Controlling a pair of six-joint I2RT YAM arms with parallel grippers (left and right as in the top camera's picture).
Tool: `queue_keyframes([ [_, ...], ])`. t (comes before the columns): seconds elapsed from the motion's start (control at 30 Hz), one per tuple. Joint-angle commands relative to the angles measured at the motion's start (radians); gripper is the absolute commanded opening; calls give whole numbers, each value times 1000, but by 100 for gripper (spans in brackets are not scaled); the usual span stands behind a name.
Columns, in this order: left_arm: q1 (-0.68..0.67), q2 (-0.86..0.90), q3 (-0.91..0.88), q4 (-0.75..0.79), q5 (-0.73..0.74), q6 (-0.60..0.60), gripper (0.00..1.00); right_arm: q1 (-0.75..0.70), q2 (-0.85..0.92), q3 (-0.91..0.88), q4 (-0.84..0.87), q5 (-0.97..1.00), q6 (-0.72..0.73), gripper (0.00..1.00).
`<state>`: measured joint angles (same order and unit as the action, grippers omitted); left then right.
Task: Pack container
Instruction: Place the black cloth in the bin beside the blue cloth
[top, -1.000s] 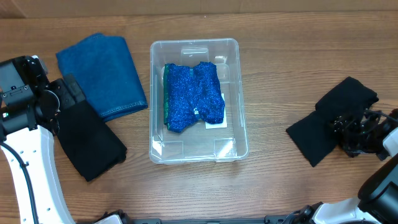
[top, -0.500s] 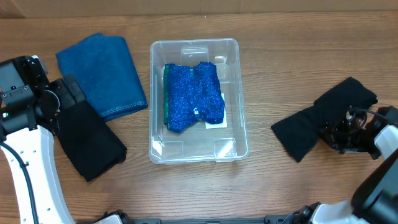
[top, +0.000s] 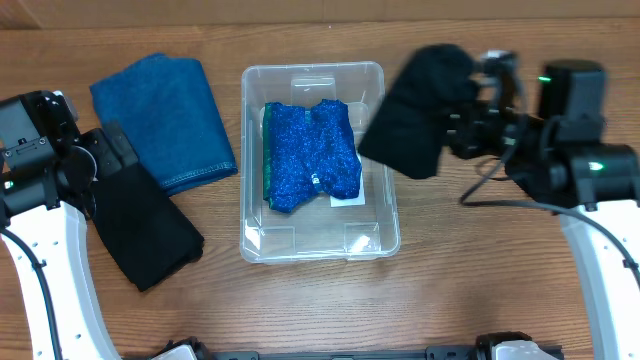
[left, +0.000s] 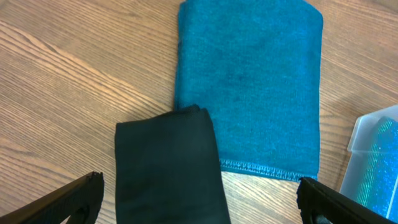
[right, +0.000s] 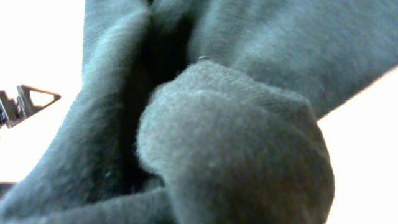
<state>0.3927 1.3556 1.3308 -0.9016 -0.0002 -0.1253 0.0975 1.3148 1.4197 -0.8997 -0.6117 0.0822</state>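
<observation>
The container (top: 315, 254) sits mid-way across the table (top: 470, 290), with blue sparkly fabric (top: 310, 155) inside. Step in hand: transfer. The right gripper (top: 462, 122) jaws pinch a black cloth (top: 415, 110) aloft at the container's right rim. The left gripper (left: 199, 190) jaws are spread. Next move, as judged: centre over the opening, lower, release.

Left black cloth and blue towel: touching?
Touching. The left wrist view shows the left black cloth lying over the lower-left corner of the blue towel.
</observation>
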Motion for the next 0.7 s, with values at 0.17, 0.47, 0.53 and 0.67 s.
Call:
queue_keyframes([
  [0.17,0,4,23,-13,2,-10,100,243,238,132,-40,178,-148,4],
  [0.47,0,4,23,-14,2,-10,100,301,500,135,44,231,-185,4],
  [0.53,0,4,23,-14,6,-10,100,300,515,135,71,247,-188,4],
  [0.67,0,4,23,-14,27,-10,100,300,515,147,99,299,-187,48],
])
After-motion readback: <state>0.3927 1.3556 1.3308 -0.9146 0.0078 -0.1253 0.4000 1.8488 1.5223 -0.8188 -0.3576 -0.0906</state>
